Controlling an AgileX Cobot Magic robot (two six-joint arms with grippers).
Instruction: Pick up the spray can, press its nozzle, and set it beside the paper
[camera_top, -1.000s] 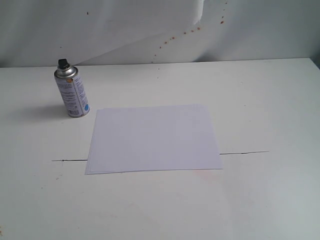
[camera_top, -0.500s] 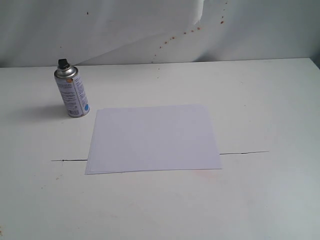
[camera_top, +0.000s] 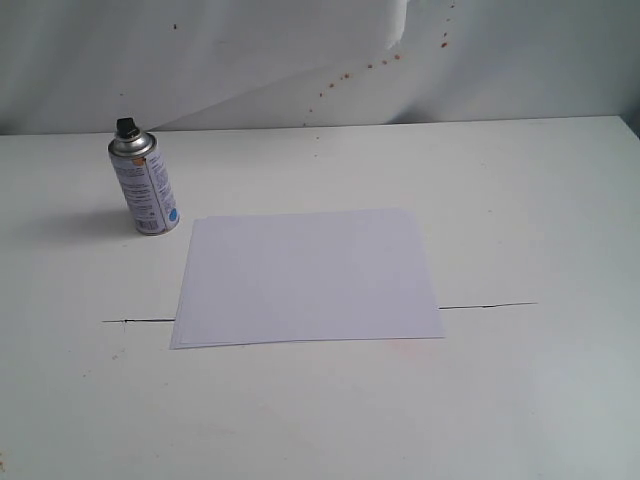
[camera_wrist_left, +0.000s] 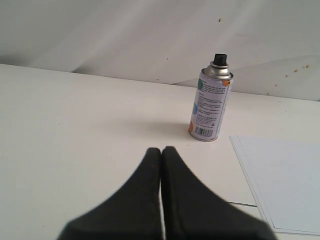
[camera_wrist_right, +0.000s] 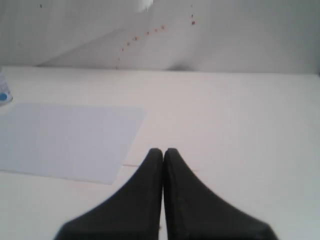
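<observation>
Standing upright on the far left of the white table (camera_top: 520, 200), the spray can (camera_top: 145, 190) has its long axis vertical, base down and the nozzle (camera_top: 126, 127) on top; which way the spray hole faces is too small to tell. The can is a smooth silver metal cylinder with a domed shiny shoulder, a white printed label and 1 round blue dot near the base. The nozzle is a small black plastic cap, much narrower than the can. The can sits just beside the far left corner of the paper (camera_top: 307, 278), apart from it. The paper is a flat, plain white rectangle lying mid-table across a thin dark seam (camera_top: 487, 305).

The exterior view shows neither arm. The left wrist view adds the can's other side, with a barcode and green and orange marks on the label, and shows the left gripper (camera_wrist_left: 161, 150) with its 2 black tapered fingers pressed together, well short of the can. The right wrist view shows the right gripper (camera_wrist_right: 163, 151) closed the same way, near the paper's right edge, with only a sliver of the can showing at the picture's edge.
</observation>
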